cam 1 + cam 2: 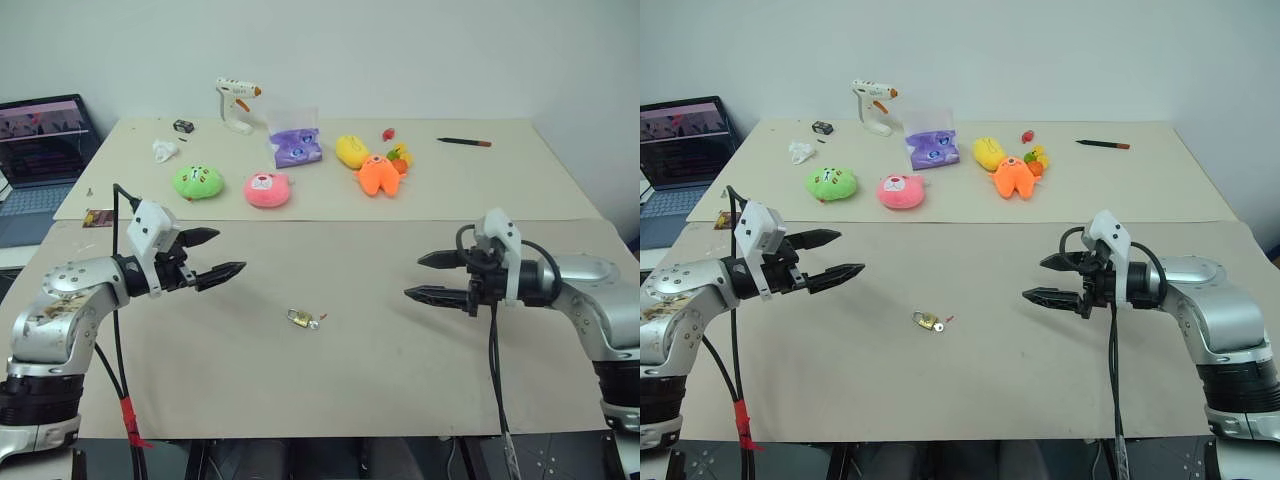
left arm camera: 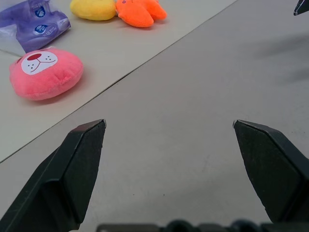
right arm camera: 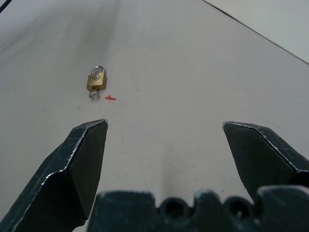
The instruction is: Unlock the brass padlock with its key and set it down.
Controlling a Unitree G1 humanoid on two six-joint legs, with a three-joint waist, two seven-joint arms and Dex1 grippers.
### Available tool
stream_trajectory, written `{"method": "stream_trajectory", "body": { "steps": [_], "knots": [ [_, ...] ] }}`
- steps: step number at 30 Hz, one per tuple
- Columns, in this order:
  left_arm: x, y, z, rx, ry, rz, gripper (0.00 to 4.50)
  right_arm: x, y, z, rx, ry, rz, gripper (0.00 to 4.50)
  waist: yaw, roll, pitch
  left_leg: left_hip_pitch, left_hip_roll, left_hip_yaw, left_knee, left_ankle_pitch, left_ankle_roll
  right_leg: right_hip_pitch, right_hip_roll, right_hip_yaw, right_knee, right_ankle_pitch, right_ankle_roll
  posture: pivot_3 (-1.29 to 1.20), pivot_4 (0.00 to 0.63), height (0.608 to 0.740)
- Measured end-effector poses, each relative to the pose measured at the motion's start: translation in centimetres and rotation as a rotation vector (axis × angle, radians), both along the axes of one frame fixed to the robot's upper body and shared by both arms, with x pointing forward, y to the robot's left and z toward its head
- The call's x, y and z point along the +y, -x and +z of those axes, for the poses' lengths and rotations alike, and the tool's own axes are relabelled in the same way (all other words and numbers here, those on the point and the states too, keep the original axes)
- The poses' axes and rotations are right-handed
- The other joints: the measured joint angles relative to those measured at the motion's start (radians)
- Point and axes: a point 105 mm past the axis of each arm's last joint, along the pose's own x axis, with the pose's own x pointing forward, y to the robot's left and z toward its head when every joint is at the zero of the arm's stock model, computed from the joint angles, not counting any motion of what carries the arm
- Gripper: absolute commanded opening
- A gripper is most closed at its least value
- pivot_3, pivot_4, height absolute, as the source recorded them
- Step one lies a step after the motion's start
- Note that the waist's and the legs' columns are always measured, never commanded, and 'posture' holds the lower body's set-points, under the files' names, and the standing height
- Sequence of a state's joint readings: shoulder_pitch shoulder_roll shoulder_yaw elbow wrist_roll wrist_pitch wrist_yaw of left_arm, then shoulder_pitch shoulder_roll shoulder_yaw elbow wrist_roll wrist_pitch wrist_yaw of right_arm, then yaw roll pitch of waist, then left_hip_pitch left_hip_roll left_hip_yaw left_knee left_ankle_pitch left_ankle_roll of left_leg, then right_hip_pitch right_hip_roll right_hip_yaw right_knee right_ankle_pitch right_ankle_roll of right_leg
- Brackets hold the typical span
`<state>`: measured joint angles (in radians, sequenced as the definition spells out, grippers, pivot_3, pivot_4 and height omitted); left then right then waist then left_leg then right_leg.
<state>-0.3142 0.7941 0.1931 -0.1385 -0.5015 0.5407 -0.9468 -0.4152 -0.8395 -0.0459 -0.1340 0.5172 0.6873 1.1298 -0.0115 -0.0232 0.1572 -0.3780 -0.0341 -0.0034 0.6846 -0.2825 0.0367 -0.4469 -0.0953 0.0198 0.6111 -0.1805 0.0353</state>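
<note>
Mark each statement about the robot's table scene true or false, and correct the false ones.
1. The small brass padlock lies on the table between the two grippers. True.
2. The left gripper holds the padlock. False: it is open, holding nothing.
3. The right gripper is open. True.
4. The round pink plush toy lies beside the padlock. False: it lies farther back, on the table's far half.

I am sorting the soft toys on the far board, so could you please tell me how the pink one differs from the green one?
The pink plush toy is pink with a white muzzle; the green plush toy is bright green. The pink one lies nearer the purple packet, the green one nearer the crumpled white scrap. Both are small, rounded and face up.
</note>
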Motion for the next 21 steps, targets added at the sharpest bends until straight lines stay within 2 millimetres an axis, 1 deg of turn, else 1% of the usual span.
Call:
{"method": "stream_trajectory", "body": {
  "steps": [3,5,10,14,16,19,21],
  "knots": [
    [0.0,0.3,-0.2,0.007,0.001,-0.015,4.5,0.1,0.0,0.1,-0.001,-0.007,0.005,4.49,-0.001,0.0,0.0,0.0,0.0,0.0,0.0,0.0,0.0,0.0,0.0,0.0,0.0,0.0,0.0,0.0,0.15,0.74],
    [-0.3,0.8,-0.5,0.031,0.039,-0.055,4.5,0.3,0.1,0.2,-0.001,-0.017,0.013,4.49,-0.003,0.0,0.0,0.0,0.0,0.0,0.0,0.0,0.0,0.0,0.0,0.0,0.0,0.0,0.0,0.0,0.15,0.74],
    [0.3,1.0,0.2,0.036,0.113,-0.071,4.5,0.6,0.3,0.4,0.003,-0.03,0.015,4.49,-0.001,0.0,0.0,0.001,0.0,0.0,0.0,0.0,0.0,0.001,0.0,0.0,0.0,0.0,0.0,0.0,0.15,0.74],
    [1.0,1.7,0.4,0.018,0.033,-0.137,4.5,0.8,1.0,0.9,0.013,-0.063,0.019,4.49,-0.001,0.0,0.0,0.001,0.0,0.0,0.0,0.0,0.0,0.0,-0.001,0.0,0.0,0.0,0.0,0.0,0.15,0.74],
    [1.1,1.1,0.5,-0.03,-0.038,-0.175,4.5,0.6,1.3,1.0,0.016,-0.076,0.0,4.49,0.004,0.0,0.0,0.001,-0.001,0.0,0.0,0.0,0.0,0.002,-0.001,-0.001,-0.001,0.0,0.0,0.0,0.15,0.74],
    [-0.1,0.0,0.7,-0.088,-0.137,-0.272,4.5,0.8,1.8,1.4,0.004,-0.083,-0.002,4.49,0.02,0.0,0.0,0.004,-0.001,-0.002,0.002,0.0,0.0,0.006,-0.001,-0.004,-0.001,0.0,0.0,0.0,0.15,0.74],
    [-1.7,-0.5,0.4,-0.104,-0.18,-0.383,4.5,0.9,2.5,1.4,-0.003,-0.08,-0.015,4.49,0.027,0.0,0.0,0.004,-0.001,-0.002,0.002,0.0,0.0,0.008,-0.001,-0.004,-0.002,0.0,0.0,0.0,0.15,0.74]
  ]
}}
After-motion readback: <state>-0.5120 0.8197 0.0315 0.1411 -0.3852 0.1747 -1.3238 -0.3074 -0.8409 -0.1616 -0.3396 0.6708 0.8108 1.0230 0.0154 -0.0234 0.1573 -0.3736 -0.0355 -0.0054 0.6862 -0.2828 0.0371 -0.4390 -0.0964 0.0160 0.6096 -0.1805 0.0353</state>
